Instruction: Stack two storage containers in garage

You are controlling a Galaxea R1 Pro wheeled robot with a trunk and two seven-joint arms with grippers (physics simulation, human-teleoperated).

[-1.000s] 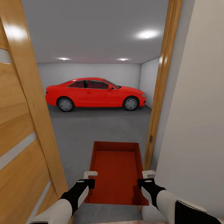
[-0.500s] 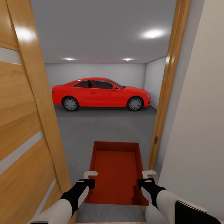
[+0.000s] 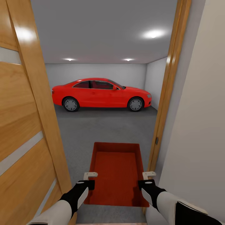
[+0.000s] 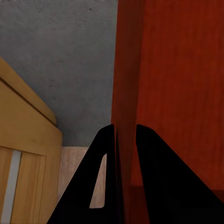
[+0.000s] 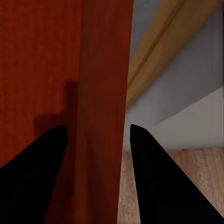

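Orange-red bin (image 3: pixel 117 170) hangs in the doorway over grey floor (image 3: pixel 100 128), left gripper (image 3: pixel 90 176) pinching its left wall, right gripper (image 3: pixel 148 175) straddling the right wall, grip unclear. Door (image 3: pixel 25 125) cuts off the garage's left; red car (image 3: pixel 100 94) sits beyond.

open wooden door (image 3: pixel 28 125) crowding left, door frame (image 3: pixel 165 103) close right, bare floor (image 3: pixel 106 128) ahead, red car (image 3: pixel 101 94) beyond

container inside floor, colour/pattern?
Orange-red with fine ribbing running lengthwise on the storage container; clearest in the head view.
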